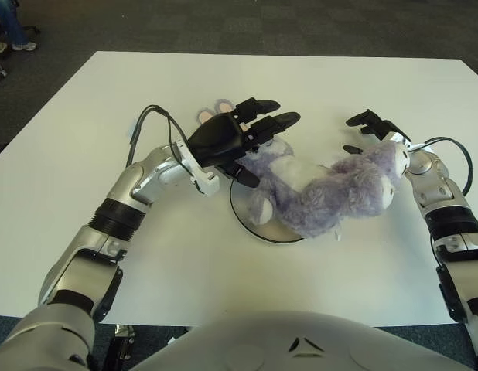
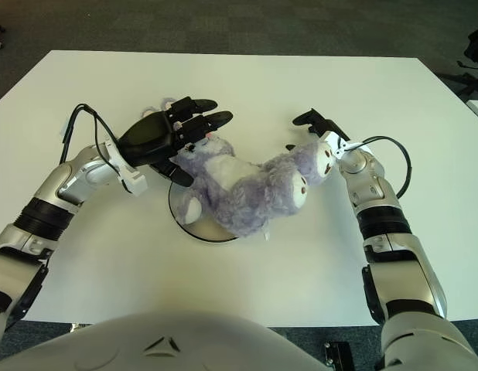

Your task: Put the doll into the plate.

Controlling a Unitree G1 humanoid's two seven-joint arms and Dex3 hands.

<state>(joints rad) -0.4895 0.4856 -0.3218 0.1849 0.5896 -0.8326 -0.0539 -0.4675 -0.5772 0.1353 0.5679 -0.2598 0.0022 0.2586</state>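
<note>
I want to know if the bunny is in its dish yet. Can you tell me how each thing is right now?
Doll: lying down, partly over the plate, legs sticking out toward the right hand.
Plate: flat on the table, mostly covered by the doll.
Left hand: open, fingers spread above the doll's head end.
Right hand: open, just past the doll's legs, holding nothing.
Table: white, holding the plate.

I am counting one purple doll (image 1: 332, 193) lying across one plate (image 1: 250, 220), both sitting on one white table (image 1: 84, 116). I am also seeing two robot hands working there: one left hand (image 1: 231, 135) and one right hand (image 1: 374, 131).
</note>
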